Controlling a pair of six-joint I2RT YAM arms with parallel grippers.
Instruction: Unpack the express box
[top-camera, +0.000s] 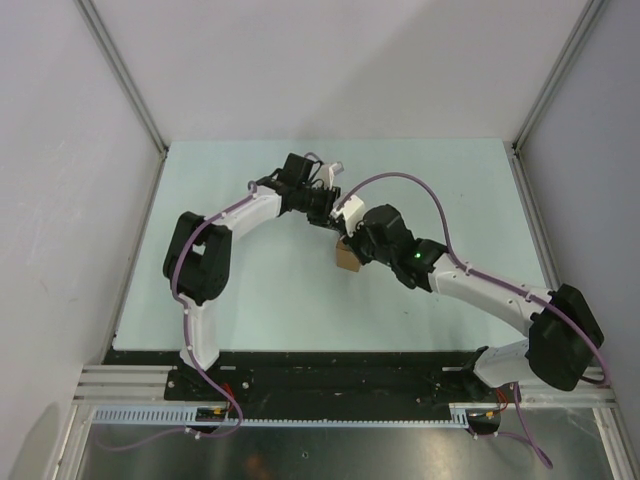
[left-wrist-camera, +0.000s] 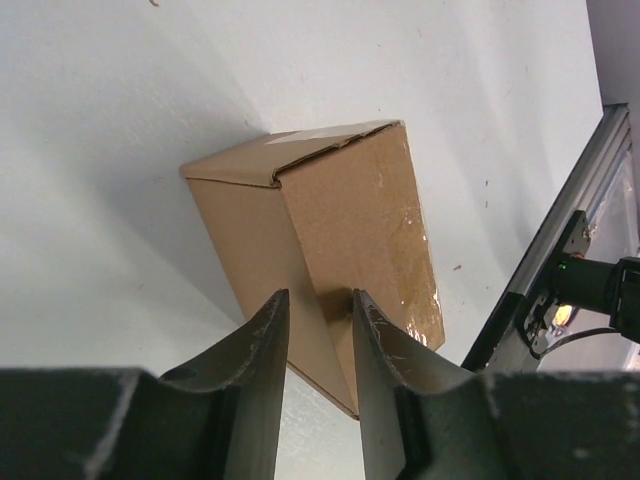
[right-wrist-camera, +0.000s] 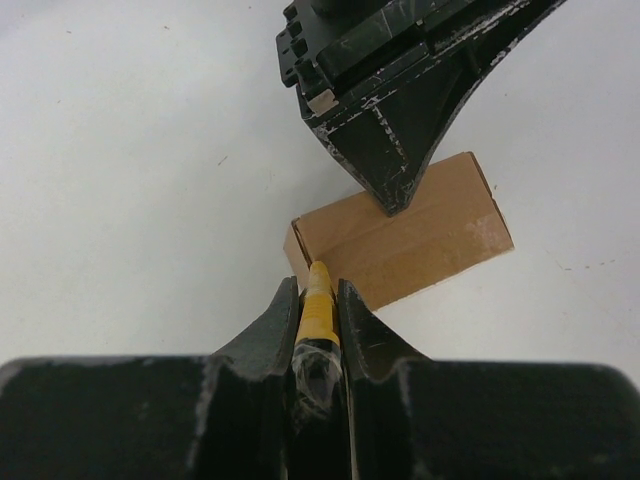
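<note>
Table (top-camera: 240, 300) centre, rims well apart: left tool (left-wrist-camera: 320, 300) at express box (left-wrist-camera: 340, 210)

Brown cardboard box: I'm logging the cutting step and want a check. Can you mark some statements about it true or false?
1. The right end effector grips a slim yellow cutter knife. True.
2. The small brown cardboard box has its flaps folded wide open. False: they lie closed.
3. The left end effector is at the box with its fingers apart. True.
4. The box hangs above the pale table. False: it rests on it.
</note>
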